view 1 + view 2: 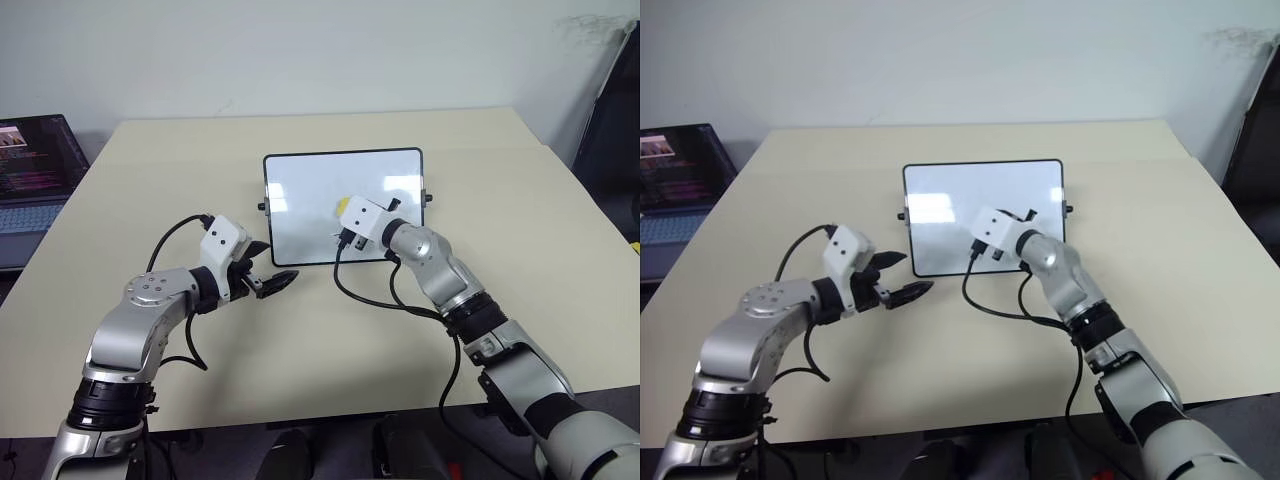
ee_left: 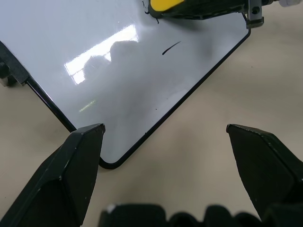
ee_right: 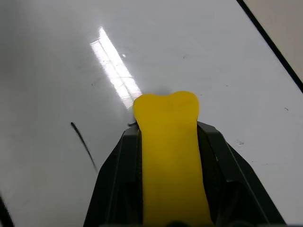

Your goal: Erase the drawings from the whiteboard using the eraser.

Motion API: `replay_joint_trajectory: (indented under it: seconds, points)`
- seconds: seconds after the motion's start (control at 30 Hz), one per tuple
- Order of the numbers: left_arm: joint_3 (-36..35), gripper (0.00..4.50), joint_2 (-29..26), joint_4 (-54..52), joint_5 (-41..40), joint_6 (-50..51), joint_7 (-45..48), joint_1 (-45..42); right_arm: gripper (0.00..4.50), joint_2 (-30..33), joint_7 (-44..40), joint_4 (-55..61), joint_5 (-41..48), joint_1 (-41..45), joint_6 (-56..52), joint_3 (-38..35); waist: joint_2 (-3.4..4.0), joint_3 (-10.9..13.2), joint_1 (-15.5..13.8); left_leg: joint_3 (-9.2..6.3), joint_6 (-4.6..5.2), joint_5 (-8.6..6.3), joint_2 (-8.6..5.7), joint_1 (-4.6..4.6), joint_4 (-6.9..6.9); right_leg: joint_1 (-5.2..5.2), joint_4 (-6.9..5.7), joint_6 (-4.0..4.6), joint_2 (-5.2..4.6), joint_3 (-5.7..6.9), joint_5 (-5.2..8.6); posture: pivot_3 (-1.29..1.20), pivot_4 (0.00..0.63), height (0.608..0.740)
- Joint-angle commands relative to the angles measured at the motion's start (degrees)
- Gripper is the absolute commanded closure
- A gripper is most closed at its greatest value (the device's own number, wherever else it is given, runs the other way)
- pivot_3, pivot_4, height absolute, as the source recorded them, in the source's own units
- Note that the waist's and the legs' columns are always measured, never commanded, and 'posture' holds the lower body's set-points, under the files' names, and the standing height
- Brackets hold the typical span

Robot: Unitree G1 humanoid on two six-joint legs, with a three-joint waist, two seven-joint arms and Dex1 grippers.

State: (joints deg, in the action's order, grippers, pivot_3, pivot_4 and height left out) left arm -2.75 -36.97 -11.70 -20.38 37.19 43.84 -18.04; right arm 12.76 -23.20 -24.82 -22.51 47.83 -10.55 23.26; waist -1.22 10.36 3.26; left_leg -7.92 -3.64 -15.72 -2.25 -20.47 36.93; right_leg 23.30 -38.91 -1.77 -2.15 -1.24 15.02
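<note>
Right wrist view | right end effector (image 3: 168, 142) clamps eraser (image 3: 168, 142) on whiteboard (image 3: 199, 52) | left end effector (image 2: 163, 142) agape

No readable text, labels or nos. anywhere. The whiteboard (image 1: 320, 195) carries just a short black dash (image 2: 171, 48) and a few other small black marks, not a letter or digit. The laptop screen (image 1: 38, 150) shows coloured lines of text, too small to read. No brand marks legible on anything.
</note>
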Motion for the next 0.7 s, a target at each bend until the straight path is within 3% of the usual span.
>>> replay_joint_trajectory:
  seconds: [0.03, 0.4, 0.7]
  points:
    - [-0.79, 0.0, -0.26, -2.2, -0.72, -0.26, -0.27, -0.26, 3.32, 0.66, -2.3, -1.28, -1.45, -1.44, -1.84, 1.54, 0.0, 0.0, 0.05, 0.01, 0.0, 0.0, 0.0, 0.01, 0.0, 0.0, 0.0, 0.0, 0.0, 0.0, 0.0, 0.0, 0.15, 0.74]
    - [-0.66, 0.0, -0.21, -2.61, -0.92, -0.09, -0.56, -0.04, 3.32, -2.41, 7.77, -5.6, -0.28, 5.32, 3.53, -3.58, 0.0, 0.02, -0.01, -0.02, -0.04, 0.02, 0.0, 0.01, -0.01, 0.02, 0.0, 0.08, 0.01, 0.04, -0.05, 0.0, 0.15, 0.74]
    - [-0.88, 0.0, -0.18, -3.23, -1.03, 0.26, -0.86, 0.32, 3.32, -1.46, 1.95, -6.59, -1.19, 2.18, 1.81, -0.82, 0.0, 0.02, 0.01, -0.01, -0.03, 0.01, 0.02, -0.09, -0.05, 0.1, 0.04, 0.09, -0.01, 0.02, -0.05, 0.0, 0.15, 0.74]
